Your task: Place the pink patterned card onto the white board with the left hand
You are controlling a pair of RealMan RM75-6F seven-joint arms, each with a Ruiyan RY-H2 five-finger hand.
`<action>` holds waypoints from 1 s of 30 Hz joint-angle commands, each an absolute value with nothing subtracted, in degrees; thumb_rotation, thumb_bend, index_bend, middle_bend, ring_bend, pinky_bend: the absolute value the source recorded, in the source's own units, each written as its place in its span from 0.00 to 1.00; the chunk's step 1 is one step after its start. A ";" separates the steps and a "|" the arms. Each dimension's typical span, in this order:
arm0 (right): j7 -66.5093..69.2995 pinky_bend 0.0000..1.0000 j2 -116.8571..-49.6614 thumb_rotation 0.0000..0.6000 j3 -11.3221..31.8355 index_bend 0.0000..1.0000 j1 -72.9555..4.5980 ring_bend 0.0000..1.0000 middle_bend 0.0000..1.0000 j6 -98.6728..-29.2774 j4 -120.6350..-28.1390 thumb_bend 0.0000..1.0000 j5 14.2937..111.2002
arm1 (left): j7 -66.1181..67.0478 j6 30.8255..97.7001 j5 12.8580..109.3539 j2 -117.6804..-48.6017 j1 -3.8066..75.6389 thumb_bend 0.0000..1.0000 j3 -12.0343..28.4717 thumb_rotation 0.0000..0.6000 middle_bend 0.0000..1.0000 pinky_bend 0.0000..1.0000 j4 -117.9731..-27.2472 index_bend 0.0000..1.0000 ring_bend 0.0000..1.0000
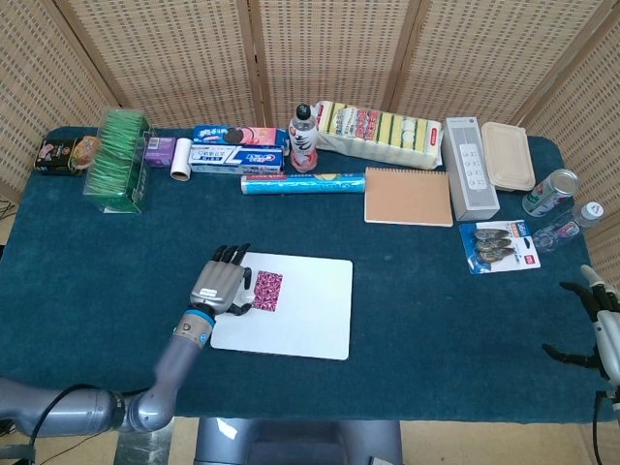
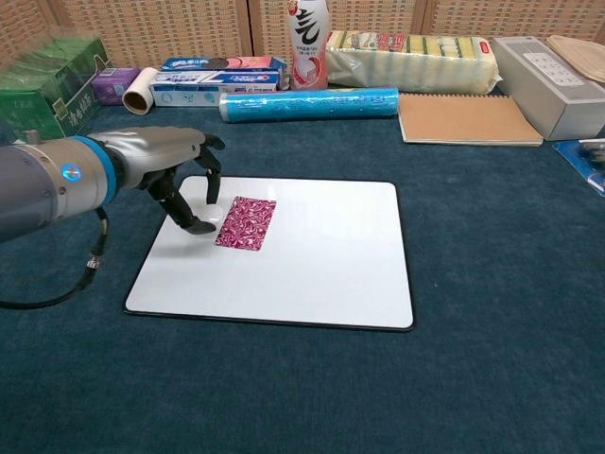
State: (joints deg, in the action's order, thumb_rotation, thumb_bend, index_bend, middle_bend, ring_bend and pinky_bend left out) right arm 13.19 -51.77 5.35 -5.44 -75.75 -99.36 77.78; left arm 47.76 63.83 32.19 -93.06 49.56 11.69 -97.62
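The pink patterned card (image 1: 268, 289) (image 2: 246, 222) lies flat on the white board (image 1: 305, 312) (image 2: 312, 260), in its upper left part. My left hand (image 1: 221, 283) (image 2: 180, 175) hovers over the board's left edge, right beside the card's left side. Its fingers are apart and curl downward, holding a small white round object; whether the thumb tip touches the board I cannot tell. My right hand (image 1: 603, 327) sits at the table's far right edge, fingers spread and empty, seen only in the head view.
Along the back stand a green tea box (image 1: 120, 158), toothpaste boxes (image 1: 237, 155), a bottle (image 1: 303, 139), a blue roll (image 1: 302, 183), a sponge pack (image 1: 378, 130), a notebook (image 1: 408, 196), a grey speaker (image 1: 470, 168) and cans (image 1: 550, 192).
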 commanded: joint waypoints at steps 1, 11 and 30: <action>13.46 0.00 -51.66 1.00 5.39 0.18 -5.47 0.00 0.00 -75.65 -99.29 0.07 77.72 | 49.08 65.49 30.96 -94.81 51.04 0.27 12.29 1.00 0.00 0.01 -95.70 0.52 0.00; 14.10 0.00 -51.54 1.00 5.53 0.18 -5.75 0.00 0.00 -74.97 -98.93 0.07 77.28 | 50.84 65.99 28.96 -96.83 53.26 0.26 12.36 1.00 0.00 0.01 -93.91 0.52 0.00; 14.63 0.00 -51.24 1.00 5.57 0.18 -5.53 0.00 0.00 -75.44 -98.89 0.07 77.58 | 48.45 66.82 29.80 -95.17 53.15 0.20 12.42 1.00 0.00 0.01 -96.88 0.00 0.00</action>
